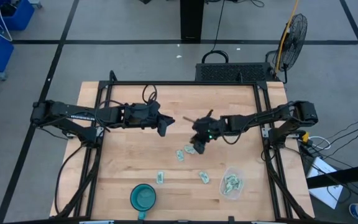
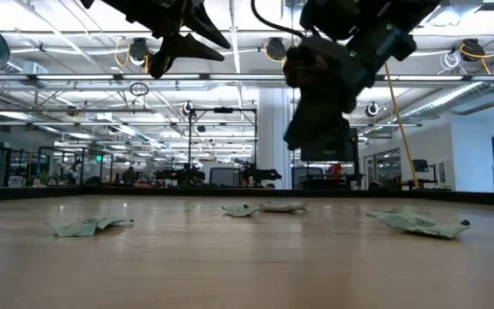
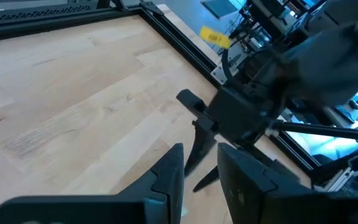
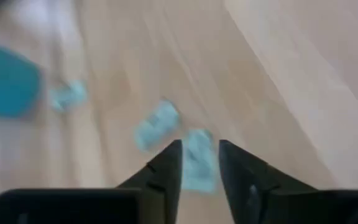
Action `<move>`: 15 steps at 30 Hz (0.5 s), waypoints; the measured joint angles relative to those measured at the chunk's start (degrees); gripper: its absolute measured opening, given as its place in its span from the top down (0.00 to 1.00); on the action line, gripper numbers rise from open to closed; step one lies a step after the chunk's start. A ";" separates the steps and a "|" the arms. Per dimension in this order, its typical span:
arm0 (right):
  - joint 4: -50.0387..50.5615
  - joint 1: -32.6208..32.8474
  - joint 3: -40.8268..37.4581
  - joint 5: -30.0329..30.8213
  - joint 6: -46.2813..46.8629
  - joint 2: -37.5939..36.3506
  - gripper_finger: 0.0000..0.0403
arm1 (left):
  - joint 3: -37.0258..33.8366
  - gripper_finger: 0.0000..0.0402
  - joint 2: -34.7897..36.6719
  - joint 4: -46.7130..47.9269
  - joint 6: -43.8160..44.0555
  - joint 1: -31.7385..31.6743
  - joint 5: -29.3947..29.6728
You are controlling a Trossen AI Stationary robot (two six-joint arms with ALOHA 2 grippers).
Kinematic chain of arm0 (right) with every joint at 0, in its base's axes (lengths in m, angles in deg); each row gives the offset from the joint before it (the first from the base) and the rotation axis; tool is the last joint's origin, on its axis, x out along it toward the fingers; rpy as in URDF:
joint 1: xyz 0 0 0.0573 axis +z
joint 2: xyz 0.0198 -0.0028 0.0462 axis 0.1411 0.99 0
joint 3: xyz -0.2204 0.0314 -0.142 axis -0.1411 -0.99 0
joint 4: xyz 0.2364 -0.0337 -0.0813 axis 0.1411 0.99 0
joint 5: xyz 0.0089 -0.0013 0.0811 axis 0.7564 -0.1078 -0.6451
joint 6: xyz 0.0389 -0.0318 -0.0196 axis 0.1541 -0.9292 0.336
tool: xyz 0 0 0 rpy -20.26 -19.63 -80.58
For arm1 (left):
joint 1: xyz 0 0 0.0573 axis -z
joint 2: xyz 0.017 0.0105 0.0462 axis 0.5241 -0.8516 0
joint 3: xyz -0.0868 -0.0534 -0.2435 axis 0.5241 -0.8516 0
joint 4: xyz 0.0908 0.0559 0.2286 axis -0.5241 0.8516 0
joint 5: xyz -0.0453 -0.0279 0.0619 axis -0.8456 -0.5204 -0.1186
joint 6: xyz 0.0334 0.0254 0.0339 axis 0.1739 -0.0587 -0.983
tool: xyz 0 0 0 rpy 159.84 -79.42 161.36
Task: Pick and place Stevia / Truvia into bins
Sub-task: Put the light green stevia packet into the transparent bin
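Observation:
Several pale green and white sachets lie flat on the wooden table: two close together (image 1: 185, 152), one (image 1: 160, 177) and another (image 1: 204, 177) nearer the near edge. More sachets sit in the clear tub (image 1: 232, 185). My right gripper (image 1: 199, 148) hangs open above the close pair, clear of the table in the low view (image 2: 305, 137). Its wrist view looks down past the fingers (image 4: 199, 147) at one sachet (image 4: 197, 163), with another (image 4: 157, 124) beside it. My left gripper (image 1: 165, 129) waits open and raised near the table's middle.
A teal round bowl (image 1: 143, 197) stands at the near edge, left of the tub. Black frame rails (image 1: 98, 149) run along the table's left, right and far sides. The two grippers hang close together over the middle. Bare wood lies toward the far left.

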 joint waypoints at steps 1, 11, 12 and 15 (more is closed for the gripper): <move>1.45 0.32 -0.01 1.24 -2.19 0.00 0.73 | 0.00 0.75 0.00 0.00 -0.28 -0.01 0.00; -16.09 2.00 -8.57 3.73 -1.38 1.65 0.54 | 0.00 0.75 0.00 0.00 -0.64 -0.66 0.22; -17.26 2.41 -9.46 3.74 -1.83 2.48 0.54 | 0.00 0.75 0.00 0.00 -0.64 -0.66 0.20; -21.35 4.21 -11.09 3.73 -7.39 5.70 0.54 | 0.00 0.75 0.00 -0.04 -0.64 -0.66 0.45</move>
